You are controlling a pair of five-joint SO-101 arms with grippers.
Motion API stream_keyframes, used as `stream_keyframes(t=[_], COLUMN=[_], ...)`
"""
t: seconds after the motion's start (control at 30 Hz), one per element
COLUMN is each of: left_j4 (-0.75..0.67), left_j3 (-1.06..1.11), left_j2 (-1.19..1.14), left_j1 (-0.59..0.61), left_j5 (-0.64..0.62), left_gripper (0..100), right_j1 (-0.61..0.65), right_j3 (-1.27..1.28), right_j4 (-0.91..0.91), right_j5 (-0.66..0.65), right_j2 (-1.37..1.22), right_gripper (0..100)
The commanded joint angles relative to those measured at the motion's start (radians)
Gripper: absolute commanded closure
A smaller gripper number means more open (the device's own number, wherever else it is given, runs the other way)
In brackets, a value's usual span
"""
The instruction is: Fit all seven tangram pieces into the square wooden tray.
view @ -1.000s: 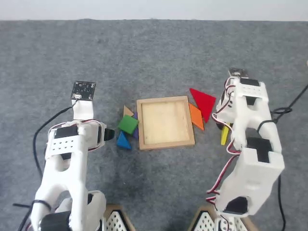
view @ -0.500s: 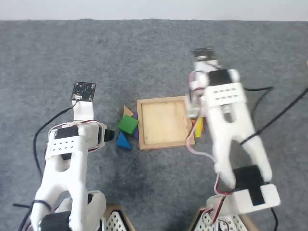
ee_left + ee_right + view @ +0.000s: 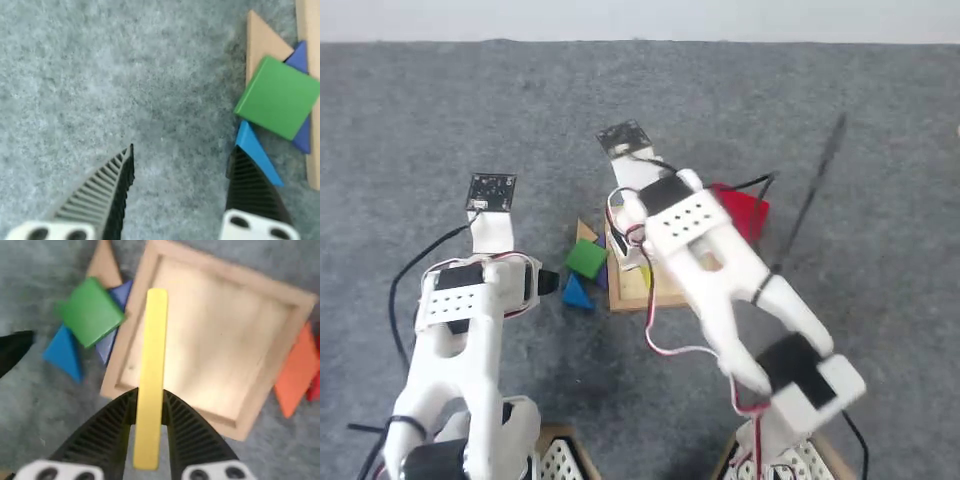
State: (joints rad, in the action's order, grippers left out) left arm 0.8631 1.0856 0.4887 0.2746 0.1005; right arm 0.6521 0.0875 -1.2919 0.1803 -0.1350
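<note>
My right gripper (image 3: 149, 395) is shut on a long yellow piece (image 3: 154, 340), held above the left side of the square wooden tray (image 3: 280, 305), whose inside is bare. In the high view the right arm (image 3: 690, 235) covers most of the tray (image 3: 623, 298). Left of the tray lie a green square (image 3: 586, 258), a light blue triangle (image 3: 576, 292), a tan triangle (image 3: 585, 231) and a dark blue piece (image 3: 112, 335) partly under the green one. An orange piece (image 3: 297, 370) and a red triangle (image 3: 745, 210) lie to the right. My left gripper (image 3: 182, 150) stands open over the carpet beside the blue triangle (image 3: 257, 157).
Grey carpet (image 3: 440, 120) covers the table, with free room at the far side and at the front. A dark cable (image 3: 810, 200) from the right arm hangs over the area right of the tray.
The right arm has swung left from beside the tray's right side to over the tray, carrying the yellow piece. The left arm has not moved.
</note>
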Motion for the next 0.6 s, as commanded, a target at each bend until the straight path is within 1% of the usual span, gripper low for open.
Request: stream_keyframes(t=[0.0, 0.17, 0.3, 0.43, 0.57], left_j4=[-0.020, -0.052, -0.054, -0.054, -0.054], left_j3=[-0.013, -0.007, -0.007, -0.007, -0.007], left_j2=[0.034, 0.032, 0.032, 0.032, 0.032], left_j1=[-0.003, -0.002, -0.003, -0.003, -0.003], left_j5=[-0.009, -0.008, -0.008, -0.008, -0.008], left_gripper=[71, 71, 71, 71, 71], right_j1=[-0.008, -0.012, -0.008, 0.004, 0.028], right_j3=[-0.054, -0.052, -0.048, -0.035, -0.040], right_j4=[0.074, 0.119, 0.193, 0.228, 0.242], right_j5=[0.071, 0.140, 0.144, 0.187, 0.192], right_j2=[-0.024, -0.039, -0.042, -0.074, -0.142], right_gripper=[99.1, 99.1, 99.1, 99.1, 99.1])
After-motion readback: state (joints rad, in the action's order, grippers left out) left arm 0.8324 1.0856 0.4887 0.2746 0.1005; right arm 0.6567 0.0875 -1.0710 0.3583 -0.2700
